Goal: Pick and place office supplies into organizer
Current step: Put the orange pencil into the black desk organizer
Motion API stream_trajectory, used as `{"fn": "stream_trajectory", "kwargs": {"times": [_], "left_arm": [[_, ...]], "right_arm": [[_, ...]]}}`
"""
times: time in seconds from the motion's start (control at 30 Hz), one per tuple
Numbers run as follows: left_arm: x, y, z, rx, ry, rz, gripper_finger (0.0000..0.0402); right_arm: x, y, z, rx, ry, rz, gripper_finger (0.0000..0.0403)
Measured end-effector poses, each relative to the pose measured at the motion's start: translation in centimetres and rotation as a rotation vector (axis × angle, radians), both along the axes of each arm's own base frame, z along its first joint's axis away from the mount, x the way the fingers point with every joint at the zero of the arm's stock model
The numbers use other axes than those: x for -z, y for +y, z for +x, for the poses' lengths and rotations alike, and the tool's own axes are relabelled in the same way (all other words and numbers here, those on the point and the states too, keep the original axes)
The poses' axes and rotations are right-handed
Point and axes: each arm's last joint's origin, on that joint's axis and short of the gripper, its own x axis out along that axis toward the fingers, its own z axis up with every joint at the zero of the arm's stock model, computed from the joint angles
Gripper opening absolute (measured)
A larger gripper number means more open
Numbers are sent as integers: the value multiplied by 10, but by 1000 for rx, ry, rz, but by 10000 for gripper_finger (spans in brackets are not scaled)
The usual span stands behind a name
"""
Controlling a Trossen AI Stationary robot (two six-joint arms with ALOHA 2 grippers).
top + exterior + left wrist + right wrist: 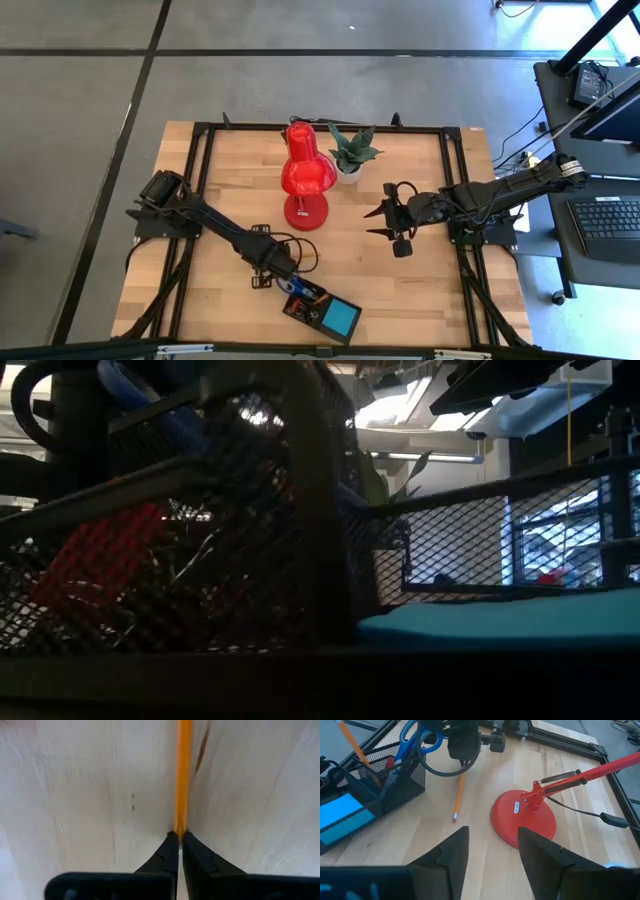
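My left gripper [179,837] is down at the table [420,280], near its front edge, just behind the organizer [320,311]. Its two fingers are pressed together on the end of an orange pencil [182,775]; in the left wrist view the pencil runs straight out from between the fingertips, lying flat along the pale wood. The right wrist view confirms this from across the table: the same pencil [458,796] lies on the boards with one end under my left gripper [464,757] and its other end free, well apart from the red lamp base [522,822].

The organizer, a black mesh tray, sits at the table's front edge, slightly skewed. A blue note pad [343,318] lies in its outer flat compartment. In the right wrist view, blue-handled scissors [410,737] and another orange pencil [357,750] stand upright in the tall mesh compartments. From the low view I see the mesh walls [150,560] close up, something red behind them [100,565], and the blue pad [500,625] beside them; I cannot identify the red item.

My right gripper [492,845] hangs above the table's right half, beside the lamp [306,172], with its fingers spread and nothing between them. A small green potted plant [350,152] stands behind the lamp, near the far edge.
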Motion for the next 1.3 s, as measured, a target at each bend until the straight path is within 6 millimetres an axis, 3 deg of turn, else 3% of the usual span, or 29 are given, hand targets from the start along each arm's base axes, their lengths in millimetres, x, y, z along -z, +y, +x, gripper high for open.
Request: {"fn": "stream_trajectory", "kwargs": {"times": [0.57, 0.77, 0.97, 1.17, 1.3], "left_arm": [[-25, -7, 10, 25, -58, -84, 1], [-27, -2, -2, -7, 65, -42, 0], [-47, -4, -17, -75, 103, -87, 1], [-81, -6, -30, -152, -58, -96, 2], [-95, -3, -36, -295, -187, -122, 2]], "right_arm": [[0, 0, 0, 14, 0, 25, 171], [0, 0, 0, 16, 1, 28, 171], [0, 0, 0, 33, 2, 57, 171], [0, 0, 0, 29, 1, 50, 171], [0, 0, 0, 31, 1, 52, 171]]}}
